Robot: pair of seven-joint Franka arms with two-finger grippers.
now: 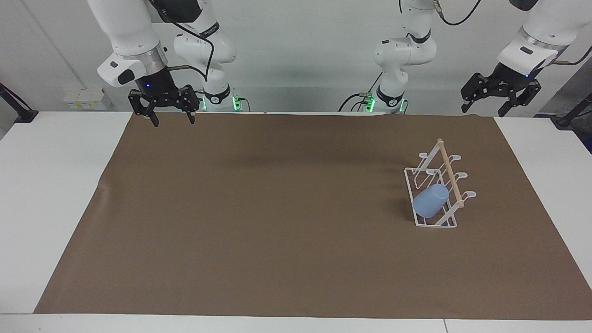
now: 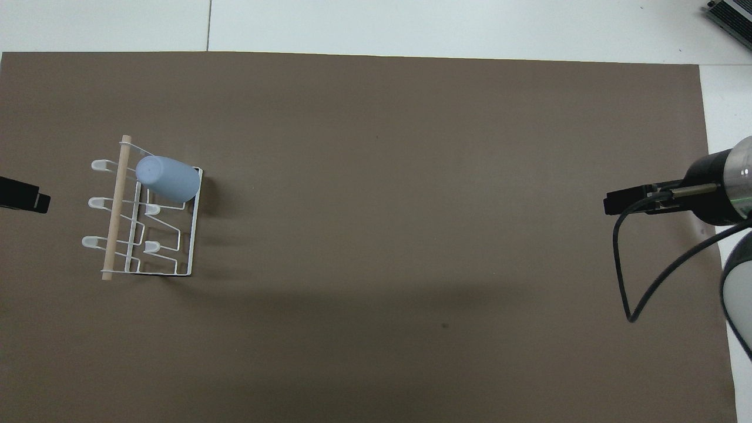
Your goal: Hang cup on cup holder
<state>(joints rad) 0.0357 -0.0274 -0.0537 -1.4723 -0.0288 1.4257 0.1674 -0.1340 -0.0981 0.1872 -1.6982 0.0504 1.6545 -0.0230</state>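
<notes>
The light blue cup (image 1: 431,200) hangs upside down, tilted, on a prong of the white wire cup holder (image 1: 436,186), at the holder's end farthest from the robots. It also shows in the overhead view (image 2: 167,178) on the holder (image 2: 141,214). My left gripper (image 1: 498,99) is open and empty, raised over the table's edge at the left arm's end, well apart from the holder. My right gripper (image 1: 163,110) is open and empty, raised over the brown mat's corner by the right arm's base.
A brown mat (image 1: 296,222) covers most of the white table (image 1: 46,185). A black cable (image 2: 640,264) hangs from the right arm over the mat's edge.
</notes>
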